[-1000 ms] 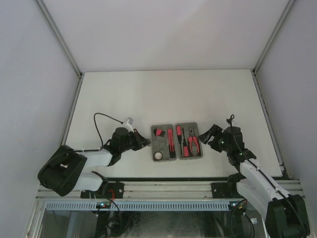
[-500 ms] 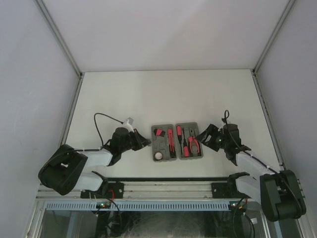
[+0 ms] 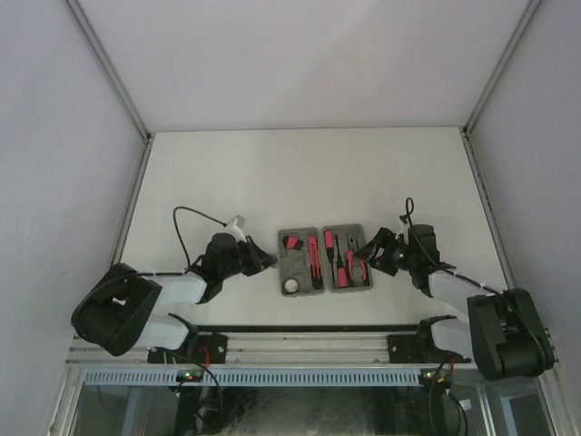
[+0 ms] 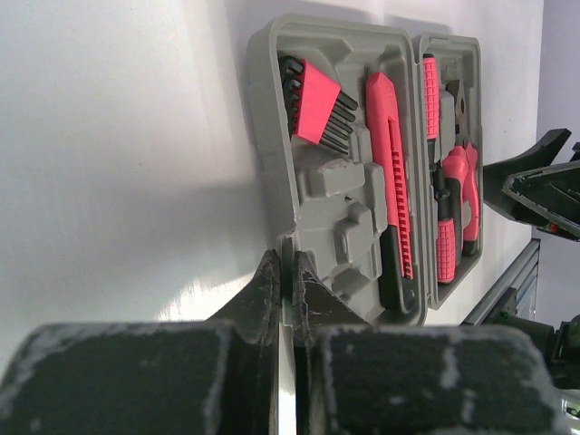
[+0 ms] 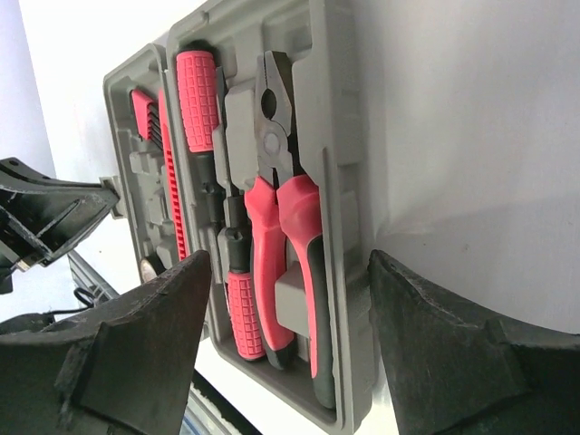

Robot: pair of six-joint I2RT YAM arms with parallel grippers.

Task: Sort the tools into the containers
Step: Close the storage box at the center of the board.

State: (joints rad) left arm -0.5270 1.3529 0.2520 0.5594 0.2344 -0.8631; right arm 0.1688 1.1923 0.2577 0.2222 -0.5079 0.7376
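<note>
Two grey moulded trays, touching side by side, flat on white worktop, left tray [image 3: 287, 267] – red-holdered hex-key set [image 4: 317, 111], long red-and-black cutter [image 4: 391, 186], pale round piece [image 3: 290, 285], right tray [image 3: 364, 236] – pliers [image 5: 285, 222], two red-gripped screwdrivers [image 5: 198, 92], all seated in recesses

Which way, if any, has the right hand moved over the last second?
Yes: the right hand has shifted left, closer to the right tray, and now sits at the tray's right edge.

This is a robotics lab test cell. A bare white tabletop [image 3: 300, 163] is boxed in by plain white walls [image 3: 290, 54] and metal corner posts [image 3: 109, 73]. The left arm [image 3: 172, 292] and right arm [image 3: 454, 289] are bolted to an aluminium rail [image 3: 309, 347], with a loose cable [image 3: 182, 216].
</note>
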